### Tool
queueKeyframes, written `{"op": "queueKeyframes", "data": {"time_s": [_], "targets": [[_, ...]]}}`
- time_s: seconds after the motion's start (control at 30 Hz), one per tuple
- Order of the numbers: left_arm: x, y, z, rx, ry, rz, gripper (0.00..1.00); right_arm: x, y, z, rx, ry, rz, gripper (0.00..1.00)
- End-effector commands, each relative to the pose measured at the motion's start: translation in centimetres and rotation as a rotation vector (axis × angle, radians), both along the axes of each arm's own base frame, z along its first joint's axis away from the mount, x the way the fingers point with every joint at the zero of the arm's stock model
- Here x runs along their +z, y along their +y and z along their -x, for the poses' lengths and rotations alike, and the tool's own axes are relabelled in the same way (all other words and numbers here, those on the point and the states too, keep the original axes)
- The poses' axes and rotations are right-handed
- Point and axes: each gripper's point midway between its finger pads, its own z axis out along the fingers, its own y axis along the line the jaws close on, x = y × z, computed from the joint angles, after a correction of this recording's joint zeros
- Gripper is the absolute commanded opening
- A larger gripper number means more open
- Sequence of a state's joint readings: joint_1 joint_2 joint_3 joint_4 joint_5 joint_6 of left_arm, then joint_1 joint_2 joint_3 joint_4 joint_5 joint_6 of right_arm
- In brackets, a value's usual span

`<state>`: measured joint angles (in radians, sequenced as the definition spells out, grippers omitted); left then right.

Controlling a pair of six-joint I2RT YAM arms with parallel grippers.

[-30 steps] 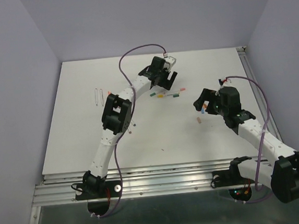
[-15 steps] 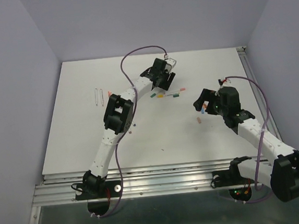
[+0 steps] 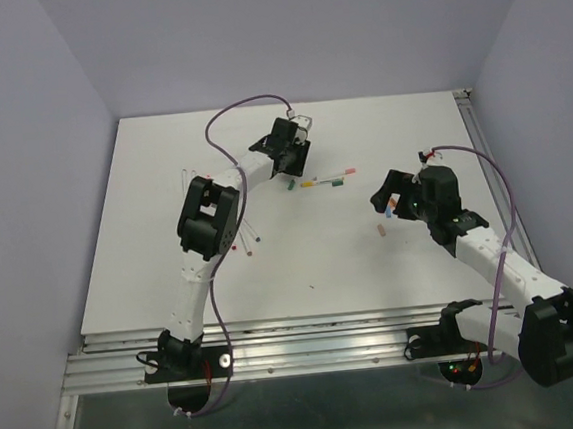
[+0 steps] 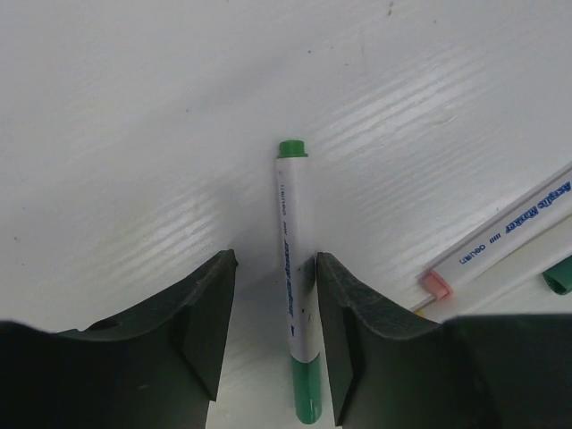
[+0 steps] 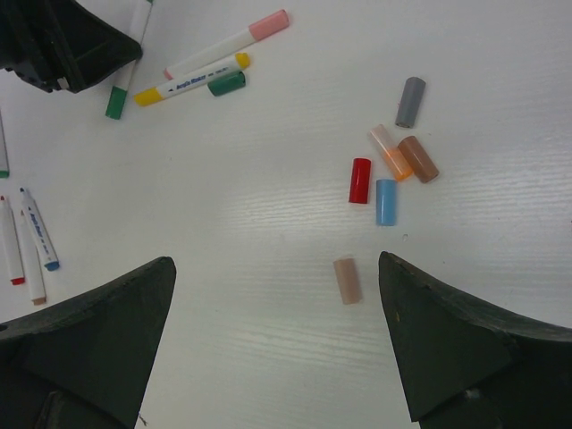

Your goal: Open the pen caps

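While the right side sat parked, the left hand [image 4: 275, 262] slid leftward along the far part of the table [image 3: 371, 267] in the last second, its fingers drawing closer together.

At the far left, bare-tipped pens [image 5: 36, 239] lay uncapped, done by my reading. Next, the left hand stood narrow around the green pen [image 4: 288, 206]. One finger [image 4: 335, 304] was against the barrel and a sliver of gap showed on the other side, so it straddled the pen without clamping it. Green showed at both ends, so I judged that cap not yet pulled.

Just right of it lay the yellow pen [image 5: 192, 79] and the pink pen [image 5: 228, 43], apparently capped too. Further right, loose pen caps [image 5: 385, 201] lay scattered before the right hand [image 5: 275, 261], its fingers wide and empty.

The left had lined up; the step now called for a firm pinch.
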<state>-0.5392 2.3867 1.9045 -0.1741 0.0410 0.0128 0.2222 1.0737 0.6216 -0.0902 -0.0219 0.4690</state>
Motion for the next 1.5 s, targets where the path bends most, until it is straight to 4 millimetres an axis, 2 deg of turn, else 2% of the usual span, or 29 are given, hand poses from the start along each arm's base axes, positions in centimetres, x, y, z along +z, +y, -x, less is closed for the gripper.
{"op": "queueKeyframes", "data": {"time_s": [0.0, 0.07, 0.2, 0.37, 0.43, 0.5, 0.53, 0.6, 0.63, 0.67, 0.7, 0.73, 0.77, 0.8, 0.87, 0.9, 0.93, 0.97, 1.0, 1.1, 1.13, 1.17, 1.2, 1.23, 1.27, 1.3, 1.33, 1.43, 1.47], "targets": [[-4.3, 4.2, 4.0, 0.077, 0.183, -0.097, 0.52, 0.4, -0.4, 0.0, -0.019, -0.030, -0.003, 1.00], [-4.1, 4.3, 3.8, 0.076, 0.172, -0.100, 0.52, 0.3, -0.4, 0.1, -0.020, -0.029, -0.006, 1.00], [-4.2, 4.5, 3.1, 0.102, 0.166, -0.123, 0.42, 0.4, -0.5, 0.1, -0.024, -0.034, -0.004, 1.00], [-5.4, 4.7, 3.5, 0.115, 0.204, -0.133, 0.18, 0.5, -0.5, 0.1, -0.024, -0.034, -0.005, 1.00], [-5.4, 5.2, 3.3, 0.151, 0.202, -0.151, 0.00, 0.6, -0.5, 0.1, -0.024, -0.036, -0.009, 1.00], [-4.8, 5.5, 3.0, 0.185, 0.192, -0.148, 0.00, 0.8, -0.4, 0.0, -0.027, -0.043, -0.015, 1.00], [-3.3, 5.4, 2.3, 0.201, 0.155, -0.124, 0.00, 0.9, -0.4, 0.0, -0.027, -0.053, -0.017, 1.00], [-1.5, 5.8, 1.9, 0.259, 0.115, -0.095, 0.00, 1.7, -0.2, 0.0, -0.012, -0.087, -0.033, 1.00], [2.1, 5.4, 1.1, 0.274, 0.042, -0.033, 0.00, 2.1, 0.6, 0.3, 0.023, -0.100, -0.058, 1.00], [3.7, 5.3, 1.1, 0.290, 0.013, 0.004, 0.00, 2.6, 1.0, 0.2, 0.044, -0.132, -0.080, 1.00], [3.8, 5.8, 2.1, 0.312, 0.017, 0.018, 0.00, 3.6, 1.8, 0.6, 0.088, -0.161, -0.113, 1.00], [9.2, 5.3, 1.8, 0.351, -0.079, 0.147, 0.00, 4.0, 2.3, 0.9, 0.114, -0.178, -0.134, 1.00], [8.0, 5.9, 3.9, 0.352, -0.047, 0.172, 0.00, 4.8, 3.3, 1.4, 0.173, -0.207, -0.169, 1.00], [14.3, 5.2, 4.1, 0.347, -0.167, 0.340, 0.00, 5.2, 3.9, 1.7, 0.210, -0.224, -0.187, 1.00], [17.1, 5.4, 6.3, 0.345, -0.215, 0.468, 0.00, 6.4, 5.4, 2.4, 0.297, -0.260, -0.243, 1.00], [15.1, 6.1, 8.6, 0.358, -0.182, 0.485, 0.00, 6.9, 6.0, 2.7, 0.333, -0.273, -0.272, 1.00], [19.6, 5.7, 9.9, 0.350, -0.258, 0.613, 0.00, 7.4, 7.6, 3.8, 0.418, -0.282, -0.336, 1.00], [20.1, 5.5, 11.2, 0.341, -0.265, 0.652, 0.00, 7.5, 8.2, 4.2, 0.445, -0.280, -0.360, 1.00], [20.8, 5.5, 13.4, 0.339, -0.276, 0.686, 0.00, 7.5, 9.2, 4.9, 0.479, -0.269, -0.380, 1.00], [21.8, 5.5, 16.1, 0.405, -0.273, 0.779, 0.00, 7.8, 10.9, 5.4, 0.515, -0.273, -0.362, 1.00], [22.5, 5.5, 17.8, 0.424, -0.293, 0.817, 0.00, 8.6, 12.7, 6.1, 0.554, -0.290, -0.351, 1.00], [22.9, 5.4, 18.6, 0.424, -0.297, 0.840, 0.00, 8.5, 13.7, 6.4, 0.580, -0.290, -0.333, 1.00], [22.7, 5.9, 19.2, 0.483, -0.297, 0.869, 0.00, 8.7, 15.6, 7.6, 0.635, -0.287, -0.335, 1.00], [23.1, 6.0, 19.9, 0.492, -0.304, 0.891, 0.00, 9.0, 16.4, 7.7, 0.645, -0.290, -0.335, 1.00], [24.9, 5.7, 21.4, 0.473, -0.322, 0.947, 0.00, 9.9, 17.3, 7.9, 0.670, -0.309, -0.343, 1.00], [24.7, 6.6, 21.7, 0.528, -0.343, 0.956, 0.00, 9.7, 18.2, 7.9, 0.690, -0.293, -0.345, 1.00], [25.6, 7.0, 22.3, 0.537, -0.354, 0.990, 0.00, 10.1, 19.2, 8.5, 0.724, -0.305, -0.351, 1.00], [25.4, 7.5, 23.3, 0.594, -0.368, 1.012, 0.00, 10.7, 21.3, 9.3, 0.780, -0.308, -0.363, 1.00], [25.6, 7.4, 23.8, 0.600, -0.361, 1.030, 0.00, 11.4, 21.9, 9.2, 0.787, -0.324, -0.368, 1.00]]}}
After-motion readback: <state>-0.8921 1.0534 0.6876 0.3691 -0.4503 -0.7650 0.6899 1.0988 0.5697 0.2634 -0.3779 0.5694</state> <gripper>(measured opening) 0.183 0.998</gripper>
